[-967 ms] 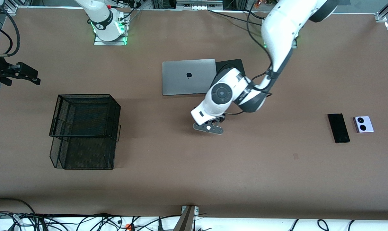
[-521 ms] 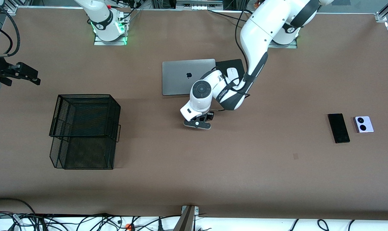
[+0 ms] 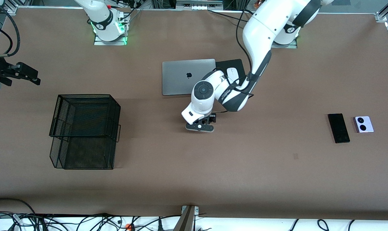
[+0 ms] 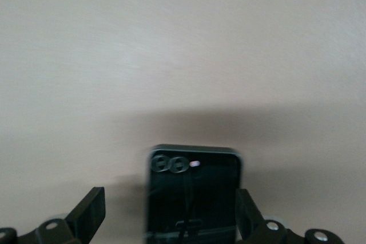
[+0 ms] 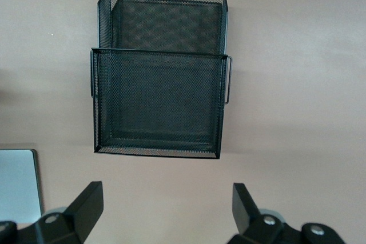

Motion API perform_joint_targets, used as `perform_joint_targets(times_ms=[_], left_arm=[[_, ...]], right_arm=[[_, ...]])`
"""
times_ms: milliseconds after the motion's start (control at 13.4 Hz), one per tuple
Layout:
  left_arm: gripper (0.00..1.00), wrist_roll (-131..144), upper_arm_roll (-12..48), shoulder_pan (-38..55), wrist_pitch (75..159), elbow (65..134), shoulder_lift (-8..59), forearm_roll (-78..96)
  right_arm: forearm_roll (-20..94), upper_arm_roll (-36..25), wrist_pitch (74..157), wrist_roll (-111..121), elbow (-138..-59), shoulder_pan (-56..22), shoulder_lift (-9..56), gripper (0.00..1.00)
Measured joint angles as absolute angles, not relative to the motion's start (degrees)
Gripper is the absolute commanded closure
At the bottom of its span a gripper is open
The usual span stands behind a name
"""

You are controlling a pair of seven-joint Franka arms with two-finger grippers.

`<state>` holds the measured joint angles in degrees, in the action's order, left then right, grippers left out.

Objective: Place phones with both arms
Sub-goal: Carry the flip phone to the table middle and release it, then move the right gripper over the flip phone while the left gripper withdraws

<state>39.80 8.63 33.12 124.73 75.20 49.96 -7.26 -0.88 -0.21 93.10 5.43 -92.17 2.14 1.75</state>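
Left gripper (image 3: 199, 125) sits low over the bare brown table (image 3: 245, 179) mid-span, just nearer the front camera than the large grey closed laptop (image 3: 187, 80). Its wrist view shows the small squarish black flip phone with a tiny light (image 4: 193, 195) between the two black fingers (image 4: 87, 214): one finger is close against the phone's side, the other stands off with a clear gap, so the jaws are spread and I read it as not clamped. Phone's long axis runs away from the wrist camera, across the jaw line. Whether the phone is flat on the table or just above it, can't tell. Right gripper (image 5: 166, 212) waits, fingers spread wide, nothing between them, looking down on the black wire-mesh two-tier tray (image 3: 84, 131) toward the right arm's end of the table. Key relation: that tray lies well apart from the flip phone and the right arm is the nearer one to it, so the handover spot looks reasonable. Long slim black slab phone (image 3: 338, 128) and small lavender-white square phone with two black lenses (image 3: 363, 124) lie just beside each other at the left arm's end, untouched.
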Motion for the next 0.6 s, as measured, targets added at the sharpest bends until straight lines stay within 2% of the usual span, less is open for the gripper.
perform_joint_targets(times_ms=[372, 595], left_arm=[[0.00, 38.99, 8.33, 25.08, 108.24, 74.25, 38.69, -7.48], [0.00, 38.98, 8.14, 19.06, 101.83, 74.34, 35.40, -7.83]], right_arm=[[-0.88, 0.08, 93.10, 5.43, -92.35, 1.89, 1.93, 0.00], [-0.70, 0.46, 93.99, 4.77, -92.66, -1.33, 3.77, 0.00]])
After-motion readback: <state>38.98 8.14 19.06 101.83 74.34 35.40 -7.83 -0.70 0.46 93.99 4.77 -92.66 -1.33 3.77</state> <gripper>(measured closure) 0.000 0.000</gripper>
